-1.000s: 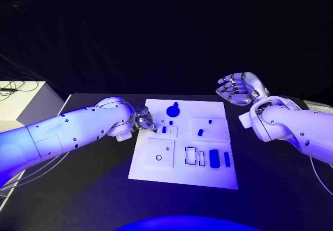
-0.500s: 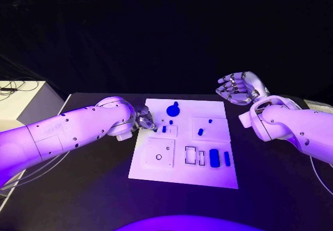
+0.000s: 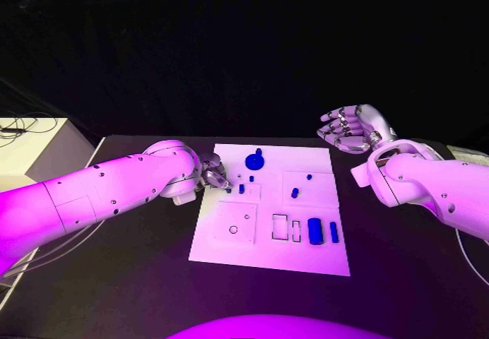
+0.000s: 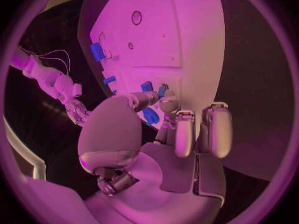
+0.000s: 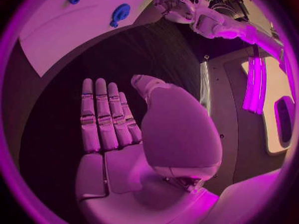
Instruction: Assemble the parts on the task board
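Observation:
The white task board (image 3: 267,251) lies mid-table. On it are a round blue knob (image 3: 254,162), two small blue parts (image 3: 242,188) near its left edge, another small one (image 3: 295,193), and two oblong ones (image 3: 315,229) at the right. My left hand (image 3: 212,174) sits at the board's left edge. Its thumb and one fingertip (image 4: 167,104) are close together just beside the small parts (image 4: 147,86), and they hold a small blue part between them. My right hand (image 3: 350,128) hangs raised beyond the board's far right corner, with straight fingers (image 5: 102,114) and a bare palm.
A pale cabinet (image 3: 41,152) with cables stands off the table's left side. A white plate with a round hole (image 3: 234,224) sits on the board's near left. Black table surface surrounds the board on all sides.

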Action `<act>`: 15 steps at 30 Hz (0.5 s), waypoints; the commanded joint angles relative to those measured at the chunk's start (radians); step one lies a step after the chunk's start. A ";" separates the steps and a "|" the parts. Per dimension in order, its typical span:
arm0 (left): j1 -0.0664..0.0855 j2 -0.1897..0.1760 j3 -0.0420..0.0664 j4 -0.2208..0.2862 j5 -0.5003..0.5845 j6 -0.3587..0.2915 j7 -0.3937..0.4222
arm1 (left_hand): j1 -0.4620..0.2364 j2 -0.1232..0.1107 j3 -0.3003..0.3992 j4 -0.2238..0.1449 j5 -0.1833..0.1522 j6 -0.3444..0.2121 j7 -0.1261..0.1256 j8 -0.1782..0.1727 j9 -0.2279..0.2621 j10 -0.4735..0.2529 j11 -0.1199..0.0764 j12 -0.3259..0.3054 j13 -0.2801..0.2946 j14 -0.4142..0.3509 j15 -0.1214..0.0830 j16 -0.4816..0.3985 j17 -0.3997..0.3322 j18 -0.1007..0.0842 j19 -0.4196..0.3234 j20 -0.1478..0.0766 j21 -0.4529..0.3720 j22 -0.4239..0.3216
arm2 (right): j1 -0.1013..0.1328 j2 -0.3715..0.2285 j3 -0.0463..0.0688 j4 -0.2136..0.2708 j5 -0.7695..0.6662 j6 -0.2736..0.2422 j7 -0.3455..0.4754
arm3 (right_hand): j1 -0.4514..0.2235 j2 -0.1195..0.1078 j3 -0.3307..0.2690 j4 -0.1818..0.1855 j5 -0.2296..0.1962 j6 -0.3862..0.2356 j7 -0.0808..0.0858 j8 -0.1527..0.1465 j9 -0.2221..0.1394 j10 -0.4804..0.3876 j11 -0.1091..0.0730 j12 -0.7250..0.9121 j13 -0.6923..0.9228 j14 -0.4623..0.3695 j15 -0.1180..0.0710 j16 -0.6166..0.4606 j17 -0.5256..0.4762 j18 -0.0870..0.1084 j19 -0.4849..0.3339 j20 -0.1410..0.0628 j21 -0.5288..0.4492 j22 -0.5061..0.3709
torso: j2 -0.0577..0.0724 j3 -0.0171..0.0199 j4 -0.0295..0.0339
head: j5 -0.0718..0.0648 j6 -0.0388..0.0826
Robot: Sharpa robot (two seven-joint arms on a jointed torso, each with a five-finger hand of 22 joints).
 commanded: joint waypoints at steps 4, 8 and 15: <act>-0.007 0.018 -0.011 -0.004 0.003 0.030 0.002 | -0.010 0.006 0.178 -0.170 0.006 0.010 -0.005 -0.002 -0.002 0.012 -0.001 -0.002 0.003 0.103 -0.009 0.002 0.260 -0.006 0.010 -0.001 0.003 0.076 | 0.000 0.000 0.000 0.003 0.003 0.014 0.011 | -0.009 0.003 -0.003 -0.002 0.008 0.000 0.021 -0.004 -0.001 -0.001 0.006 -0.003 -0.003 0.001 0.006 -0.005 -0.002 0.013 -0.004 0.003 -0.002 -0.003 | 0.001 -0.0010 -0.0003 | -0.002 0.001; -0.007 0.022 -0.014 -0.008 0.002 0.029 0.002 | -0.016 0.003 0.176 -0.168 0.011 0.011 -0.006 -0.001 -0.001 0.015 -0.002 -0.003 0.002 0.103 -0.010 0.003 0.261 -0.006 0.010 -0.001 0.004 0.076 | -0.001 0.000 0.000 0.005 0.003 0.014 0.012 | -0.009 0.003 -0.003 -0.003 0.010 0.000 0.022 -0.004 -0.002 -0.001 0.006 -0.004 -0.005 0.001 0.006 -0.006 -0.004 0.013 -0.004 0.003 -0.002 -0.006 | 0.001 -0.0013 0.0002 | -0.003 0.000; -0.007 0.022 -0.016 -0.008 -0.005 0.040 0.003 | -0.031 -0.008 0.168 -0.168 0.022 0.016 -0.012 0.005 0.004 0.022 -0.006 0.001 0.006 0.104 -0.012 0.004 0.262 -0.006 0.012 -0.002 0.005 0.079 | -0.001 -0.002 0.000 0.007 0.004 0.015 0.011 | -0.010 0.003 -0.004 -0.003 0.012 0.000 0.022 -0.005 -0.002 -0.002 0.007 -0.004 -0.007 0.000 0.006 -0.008 -0.005 0.013 -0.005 0.004 -0.002 -0.009 | 0.001 -0.0020 0.0009 | -0.004 -0.003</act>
